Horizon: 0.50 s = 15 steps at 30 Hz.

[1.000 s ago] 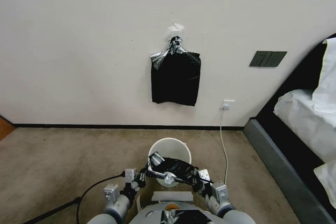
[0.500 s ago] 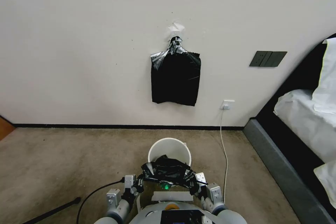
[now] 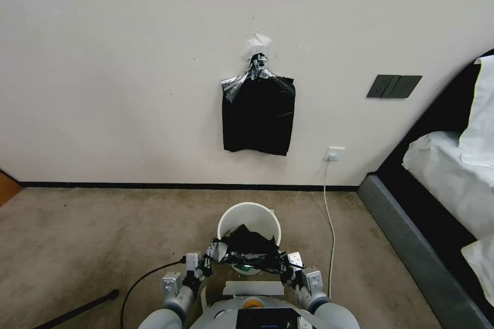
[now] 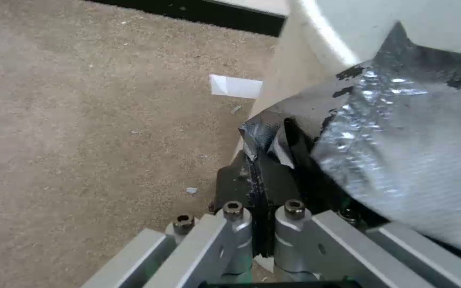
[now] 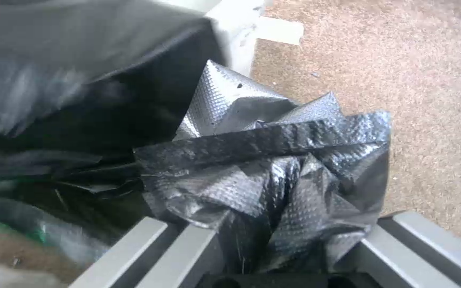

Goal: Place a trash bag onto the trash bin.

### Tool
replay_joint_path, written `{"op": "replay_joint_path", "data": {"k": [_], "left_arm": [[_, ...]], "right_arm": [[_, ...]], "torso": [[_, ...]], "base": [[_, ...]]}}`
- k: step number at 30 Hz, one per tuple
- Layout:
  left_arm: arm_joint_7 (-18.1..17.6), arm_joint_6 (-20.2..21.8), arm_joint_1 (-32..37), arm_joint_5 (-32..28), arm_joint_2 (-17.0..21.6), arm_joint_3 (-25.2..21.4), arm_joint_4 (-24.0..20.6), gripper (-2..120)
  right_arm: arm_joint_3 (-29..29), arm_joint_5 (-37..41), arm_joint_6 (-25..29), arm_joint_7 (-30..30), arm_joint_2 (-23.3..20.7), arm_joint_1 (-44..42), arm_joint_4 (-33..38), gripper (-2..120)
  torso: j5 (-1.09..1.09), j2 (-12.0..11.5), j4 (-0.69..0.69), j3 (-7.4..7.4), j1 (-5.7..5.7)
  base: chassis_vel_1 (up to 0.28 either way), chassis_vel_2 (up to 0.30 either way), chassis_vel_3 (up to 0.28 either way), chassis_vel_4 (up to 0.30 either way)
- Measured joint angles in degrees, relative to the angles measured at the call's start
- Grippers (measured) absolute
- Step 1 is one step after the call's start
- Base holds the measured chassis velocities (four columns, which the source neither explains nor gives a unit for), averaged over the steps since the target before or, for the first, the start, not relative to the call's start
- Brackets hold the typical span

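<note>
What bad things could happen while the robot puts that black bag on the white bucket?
The trash bag is stretched between the left hand and the right hand, and it is thin, so it might tear or slip out. The trash bin is small and stands loose on the carpet, so a tug might tip it. The bag's far edge is inside the rim, not over it, so it could just fall in.

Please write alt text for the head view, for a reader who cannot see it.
Both grippers, left gripper and right gripper, hold a crinkly, glossy black plastic trash bag stretched across the near rim of a small round cream-white plastic trash bin on beige carpet. A flat bundle of black bags hangs on the wall behind.
</note>
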Motion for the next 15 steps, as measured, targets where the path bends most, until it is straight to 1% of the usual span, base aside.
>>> {"op": "replay_joint_path", "data": {"k": [1,4,5,6,8,9,10,11,12,13,15], "left_arm": [[0.49,-0.05,0.24,0.27,0.21,-0.01,-0.47,9],[0.78,-0.04,0.39,0.41,0.43,-0.09,-0.84,11],[1.21,0.28,0.70,0.62,0.89,-0.60,-1.54,20],[1.49,0.57,0.97,0.73,1.12,-1.03,-1.97,23],[2.89,1.53,2.20,1.45,1.76,-2.55,-3.20,33],[2.89,1.53,2.20,1.45,1.76,-2.55,-3.20,33],[3.96,2.05,3.00,1.96,2.02,-3.41,-3.80,38],[5.54,2.78,3.96,2.74,2.32,-4.55,-4.53,43],[5.54,2.78,3.96,2.74,2.32,-4.55,-4.53,43],[7.35,3.48,5.05,3.67,2.62,-5.83,-5.19,50],[9.85,4.07,6.42,5.17,2.99,-7.83,-5.87,58]], "right_arm": [[0.02,-0.85,-0.04,-0.56,0.00,-0.56,0.50,10],[0.08,-1.47,-0.07,-0.89,0.00,-0.99,0.93,14],[0.44,-2.42,-0.26,-1.84,-0.04,-1.76,1.70,20],[0.92,-2.91,-0.69,-2.99,-0.12,-2.29,2.32,25],[2.10,-3.29,-1.90,-5.17,-0.48,-3.39,4.14,35],[2.10,-3.29,-1.90,-5.17,-0.48,-3.39,4.14,35],[2.71,-3.31,-2.75,-5.88,-0.69,-3.85,5.23,38],[3.50,-3.29,-4.26,-6.33,-1.02,-4.31,6.60,45],[3.50,-3.29,-4.26,-6.33,-1.02,-4.31,6.60,45],[4.26,-3.18,-6.02,-6.49,-1.47,-4.83,7.97,50],[5.25,-2.39,-8.25,-6.82,-2.16,-5.67,9.80,58]], "torso": [[0.00,0.00,-0.01,0.00,0.00],[0.00,0.00,-0.01,0.00,0.00],[-0.01,0.00,-0.01,0.00,0.00],[0.00,0.00,-0.01,0.00,0.00],[0.00,0.00,-0.01,0.00,0.00],[0.00,0.00,-0.01,0.00,0.00],[0.01,0.00,-0.01,0.00,0.00],[0.01,0.00,-0.01,0.00,0.00],[0.01,0.00,-0.01,0.00,0.00],[0.00,0.00,0.00,0.00,0.00],[-0.01,0.00,-0.01,0.00,0.00]], "base": [[0.000,0.000,0.000,0.000],[0.000,0.000,0.000,0.000],[0.000,0.000,0.000,0.000],[0.000,0.000,0.000,0.000],[0.000,0.000,0.000,0.000],[0.000,0.000,0.000,0.000],[0.000,0.000,0.000,0.000],[0.000,0.000,0.000,0.000],[0.000,0.000,0.000,0.000],[0.000,0.000,0.000,0.000],[0.000,0.000,0.000,0.000]]}}
